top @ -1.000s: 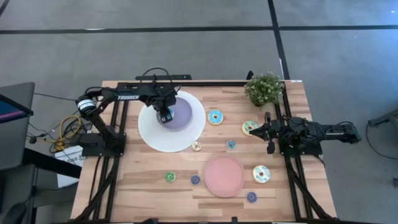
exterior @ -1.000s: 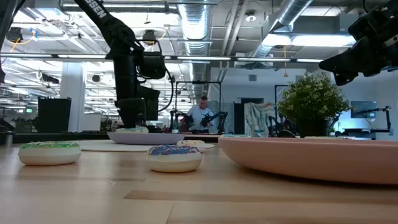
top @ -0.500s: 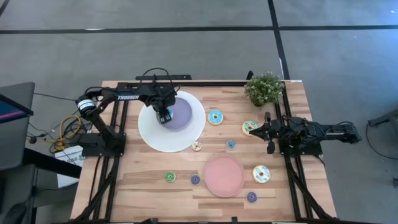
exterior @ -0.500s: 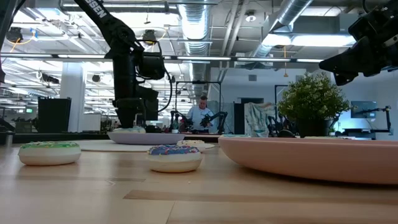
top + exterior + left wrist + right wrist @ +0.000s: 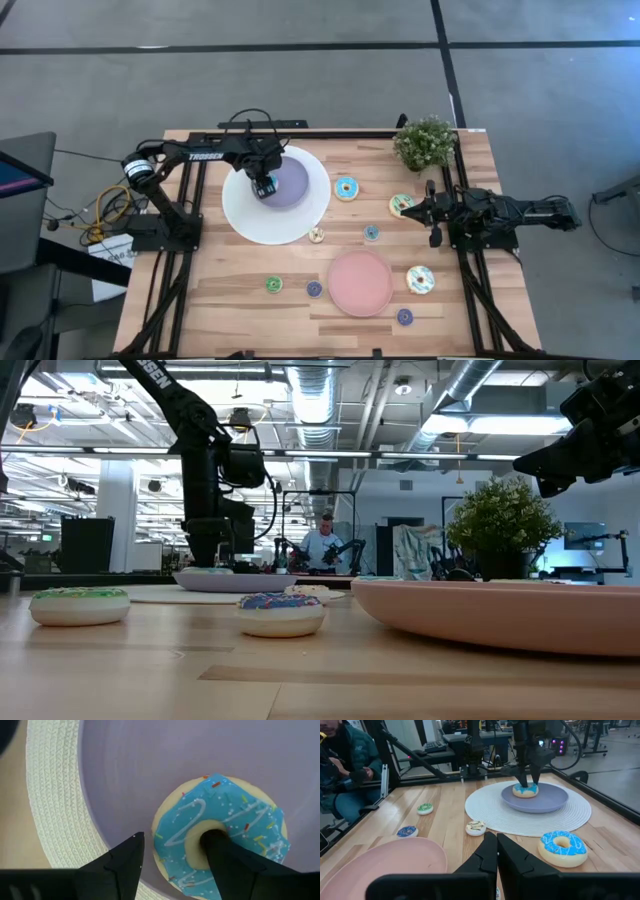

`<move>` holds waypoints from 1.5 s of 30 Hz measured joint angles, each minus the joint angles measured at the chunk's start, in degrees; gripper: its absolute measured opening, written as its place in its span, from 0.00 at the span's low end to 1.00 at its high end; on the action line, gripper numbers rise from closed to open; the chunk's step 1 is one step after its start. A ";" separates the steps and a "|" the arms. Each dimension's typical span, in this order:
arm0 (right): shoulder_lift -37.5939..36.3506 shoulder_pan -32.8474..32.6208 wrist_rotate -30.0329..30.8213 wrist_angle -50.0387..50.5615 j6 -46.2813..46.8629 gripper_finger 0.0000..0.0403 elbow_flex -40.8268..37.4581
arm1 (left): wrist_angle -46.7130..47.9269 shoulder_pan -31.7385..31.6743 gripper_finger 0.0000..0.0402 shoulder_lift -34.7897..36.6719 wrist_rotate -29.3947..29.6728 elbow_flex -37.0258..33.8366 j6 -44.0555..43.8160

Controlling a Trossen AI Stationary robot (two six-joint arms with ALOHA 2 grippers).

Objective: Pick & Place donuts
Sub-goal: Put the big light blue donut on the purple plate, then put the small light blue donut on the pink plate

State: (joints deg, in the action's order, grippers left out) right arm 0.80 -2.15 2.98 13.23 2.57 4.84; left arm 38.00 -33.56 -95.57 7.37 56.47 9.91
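Note:
My left gripper (image 5: 172, 851) points down over the lilac plate (image 5: 291, 186), which lies on a white woven mat (image 5: 240, 215). It is open. One finger (image 5: 220, 852) is in the hole of a blue-iced donut (image 5: 235, 827) and the other (image 5: 127, 862) stands outside its rim. The donut lies flat on the plate, as the right wrist view also shows (image 5: 525, 790). My right gripper (image 5: 496, 851) is shut and waits near the table's right edge (image 5: 415, 212). Other donuts lie on the wood: blue (image 5: 346, 188), cream-green (image 5: 401, 205), another large one (image 5: 420, 279), and several minis. My left gripper comes at the blue donut from above, pointing down, straddling one side of the ring (image 5: 172, 840). A strip of plate shows between the outer finger and the rim. Whether the finger in the hole touches the inner edge, I cannot tell.
A pink plate (image 5: 360, 283) lies near the front middle. A potted plant (image 5: 425, 142) stands at the far right corner. Minis lie at green (image 5: 273, 285), purple (image 5: 314, 289), purple (image 5: 404, 317), teal (image 5: 371, 232) and tan (image 5: 316, 235). A person sits beyond the table (image 5: 340, 760).
The left gripper has opened slightly wider over the lilac plate.

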 joint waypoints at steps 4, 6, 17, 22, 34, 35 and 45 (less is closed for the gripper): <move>0.00 0.00 -0.02 -0.01 0.00 0.00 -0.01 | 0.00 0.02 0.51 0.04 -0.71 0.00 -0.02; 0.00 0.00 -0.01 0.00 0.00 0.00 -0.02 | 0.02 0.02 0.51 0.04 -1.04 0.00 -0.02; -0.02 0.00 -0.02 -0.01 0.00 0.00 -0.01 | 2.40 0.02 0.51 0.08 -0.97 1.61 -0.48; -0.02 0.00 -0.01 -0.02 0.00 0.00 0.00 | 7.00 0.02 0.51 0.11 -0.95 5.53 -0.66; -0.02 0.00 -0.02 -0.02 0.00 0.00 0.00 | 9.85 8.32 0.51 11.05 -0.52 7.06 -9.33; 0.00 0.00 0.01 0.00 0.00 0.00 0.00 | 9.52 10.27 0.51 12.79 0.36 7.06 -10.49; 0.00 0.00 0.00 -0.02 0.00 0.00 0.00 | 8.41 33.57 0.51 21.55 19.75 7.06 -23.80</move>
State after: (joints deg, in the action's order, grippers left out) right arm 0.80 -2.15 2.98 13.21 2.57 4.84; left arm 46.41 0.01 -74.02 27.12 63.53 -13.89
